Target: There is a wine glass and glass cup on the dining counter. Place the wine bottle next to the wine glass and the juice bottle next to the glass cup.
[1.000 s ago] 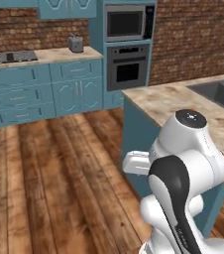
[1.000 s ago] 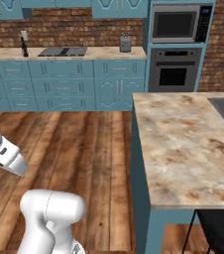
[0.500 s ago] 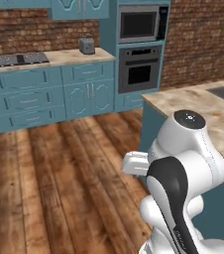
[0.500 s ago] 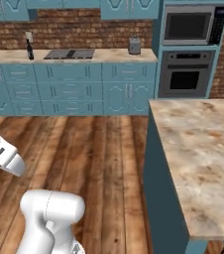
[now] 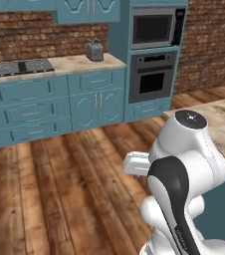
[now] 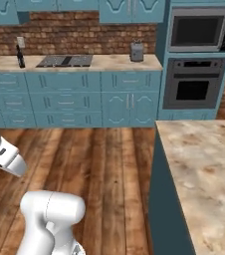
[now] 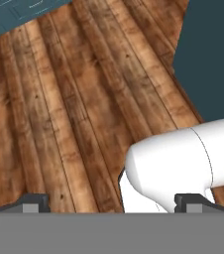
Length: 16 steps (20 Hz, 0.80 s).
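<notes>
Wooden plank floor (image 7: 69,114) lies under the hand; in the hand view the gripper (image 7: 112,203) points down at it, its two dark fingertips (image 7: 33,202) set wide apart with nothing between them. Teal base of the dining counter (image 6: 204,169) stands just beside the arm in the hand view, upper right corner. Marbled beige-and-rust top of that counter runs along the right of the right base view, bare on the part seen; its corner also shows at the right edge of the left base view behind the arm's shoulder. Open floor stretches between the counter and the far wall. Far side: teal cabinets (image 6: 74,97) under a second marbled top with a black cooktop (image 6: 65,61), a grey toaster (image 5: 94,50) near its right end, and a dark bottle-like thing (image 6: 20,57) at its left end, too small to name for sure. Built-in oven (image 5: 151,79) and microwave (image 5: 153,28) stand in a tall teal unit to the right, brick wall (image 5: 30,37) behind.
</notes>
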Available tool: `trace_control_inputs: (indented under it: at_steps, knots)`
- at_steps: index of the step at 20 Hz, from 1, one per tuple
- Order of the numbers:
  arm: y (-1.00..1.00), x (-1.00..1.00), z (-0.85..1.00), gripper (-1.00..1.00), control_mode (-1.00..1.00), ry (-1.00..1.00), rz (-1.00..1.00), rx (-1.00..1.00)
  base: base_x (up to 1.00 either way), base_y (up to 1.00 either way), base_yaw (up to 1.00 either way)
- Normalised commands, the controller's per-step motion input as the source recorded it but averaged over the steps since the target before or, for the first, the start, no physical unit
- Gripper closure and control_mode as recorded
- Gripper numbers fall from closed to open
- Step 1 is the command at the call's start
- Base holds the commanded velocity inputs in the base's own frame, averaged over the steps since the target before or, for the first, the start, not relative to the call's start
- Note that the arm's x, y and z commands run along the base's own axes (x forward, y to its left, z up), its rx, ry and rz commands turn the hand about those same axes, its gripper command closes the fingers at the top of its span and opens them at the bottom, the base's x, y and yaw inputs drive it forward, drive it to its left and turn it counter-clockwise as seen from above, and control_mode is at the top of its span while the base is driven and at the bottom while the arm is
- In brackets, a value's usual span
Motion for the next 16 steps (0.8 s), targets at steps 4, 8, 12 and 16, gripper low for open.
trace_control_inputs:
  at_steps: [4,8,12,16]
  knots:
    - [0.00,0.00,0.00,-1.00,1.00,0.00,0.00,0.00,0.94,0.14,0.00]
    - [0.00,0.00,0.00,-1.00,1.00,0.00,0.00,0.00,0.94,0.11,0.00]
    - [0.00,0.00,0.00,-1.00,1.00,0.00,0.00,0.00,0.94,0.09,0.00]
    - [0.00,0.00,0.00,-1.00,1.00,0.00,0.00,0.00,0.94,0.24,0.00]
